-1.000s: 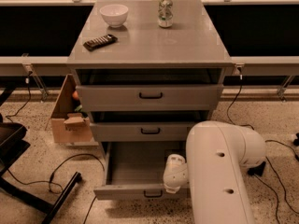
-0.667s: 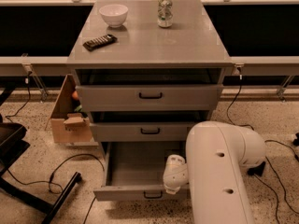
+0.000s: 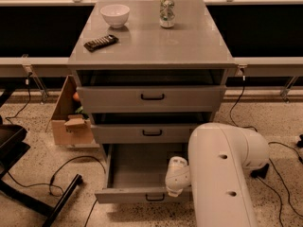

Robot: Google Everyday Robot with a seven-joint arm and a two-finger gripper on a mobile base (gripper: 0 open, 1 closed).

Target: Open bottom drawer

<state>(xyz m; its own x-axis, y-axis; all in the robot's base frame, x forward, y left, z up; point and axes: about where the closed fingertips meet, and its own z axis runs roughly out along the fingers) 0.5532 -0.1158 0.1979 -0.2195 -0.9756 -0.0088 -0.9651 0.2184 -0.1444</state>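
Grey and pulled well out at the foot of the cabinet [image 3: 156,48], the bottom drawer [image 3: 135,169] runs its front left to right, its black handle [image 3: 155,197] just left of the gripper [image 3: 176,186], whose hold I cannot tell.

The bottom drawer [image 3: 132,174] stands pulled out, showing its grey inside. The gripper [image 3: 175,186] hangs at its front edge, at 2 o'clock from the black handle [image 3: 155,197]. On the cabinet top [image 3: 156,46], a bowl [image 3: 115,14] sits at 10 o'clock and a can [image 3: 166,12] at 12.
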